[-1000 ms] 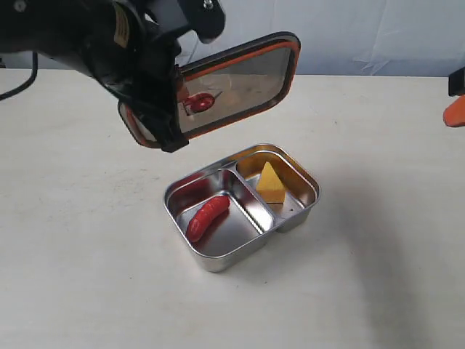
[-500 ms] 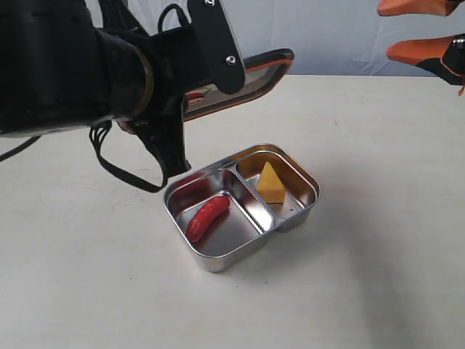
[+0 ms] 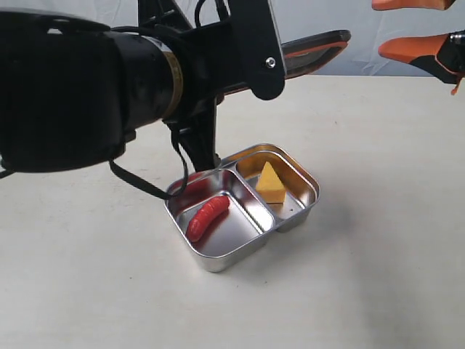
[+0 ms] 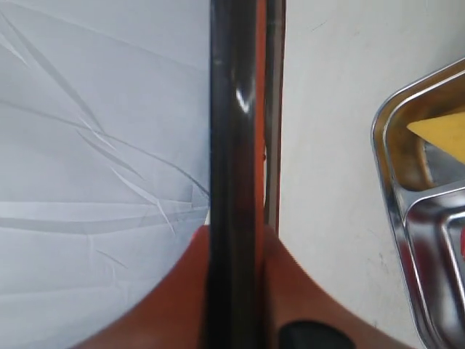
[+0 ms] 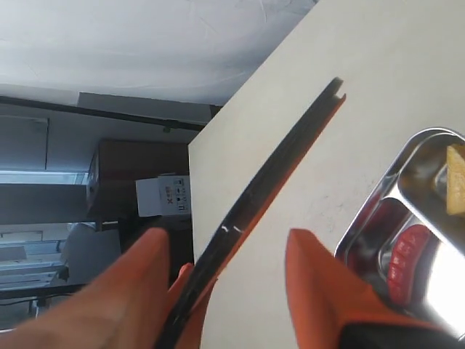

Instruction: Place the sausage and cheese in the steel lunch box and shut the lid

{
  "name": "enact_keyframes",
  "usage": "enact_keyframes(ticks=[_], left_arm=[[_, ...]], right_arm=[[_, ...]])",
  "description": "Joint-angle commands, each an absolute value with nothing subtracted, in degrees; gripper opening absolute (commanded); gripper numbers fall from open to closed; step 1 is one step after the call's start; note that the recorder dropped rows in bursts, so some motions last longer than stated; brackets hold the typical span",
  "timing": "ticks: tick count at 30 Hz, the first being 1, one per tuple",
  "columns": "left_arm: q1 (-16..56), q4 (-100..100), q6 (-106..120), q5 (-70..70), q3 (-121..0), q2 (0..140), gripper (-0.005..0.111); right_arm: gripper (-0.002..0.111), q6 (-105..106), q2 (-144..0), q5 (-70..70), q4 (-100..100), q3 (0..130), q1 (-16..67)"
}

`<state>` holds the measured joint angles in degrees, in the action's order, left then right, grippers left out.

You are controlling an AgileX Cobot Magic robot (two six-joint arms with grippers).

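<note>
The lid (image 3: pixel 316 47) is held up off the desk (image 3: pixel 378 254), clamped in the left hand (image 4: pixel 236 240). Below and beside that hand sits the open steel lunch box (image 3: pixel 218 263), with the sausage (image 3: pixel 207 217) in one compartment and the cheese (image 3: pixel 271 184) in the other. The right hand (image 3: pixel 413 26) hovers just past the lid's far end, fingers apart, empty.

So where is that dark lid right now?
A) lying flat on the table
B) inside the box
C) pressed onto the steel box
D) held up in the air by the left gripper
D: the left gripper is clamped on the lid, edge-on in the air, clear of the open steel lunch box.
</note>
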<state>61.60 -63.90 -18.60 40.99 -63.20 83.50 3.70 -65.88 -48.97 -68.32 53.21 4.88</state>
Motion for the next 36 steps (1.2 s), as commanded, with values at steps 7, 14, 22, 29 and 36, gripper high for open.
enact_keyframes(ticks=[7,14,22,29,36], left_arm=[[63.01,-68.45,-20.8,40.89,-63.06,83.08,0.0],[63.01,-68.45,-20.8,40.76,-63.06,83.08,0.0],[63.01,-68.45,-20.8,40.51,-63.06,83.08,0.0],[63.01,-67.81,-20.55,40.4,-63.06,83.08,0.0],[63.01,-67.14,-20.14,40.4,-63.06,83.08,0.013]], right_arm=[[0.049,3.95,-69.46,-45.85,-70.57,53.37,10.64],[0.049,3.95,-72.25,-41.2,-72.71,53.37,14.51],[0.036,3.95,-74.25,-40.24,-73.98,53.37,15.0],[0.0,4.09,-74.25,-38.77,-73.98,53.37,15.0],[0.0,4.31,-74.25,-38.77,-73.98,53.37,15.0]])
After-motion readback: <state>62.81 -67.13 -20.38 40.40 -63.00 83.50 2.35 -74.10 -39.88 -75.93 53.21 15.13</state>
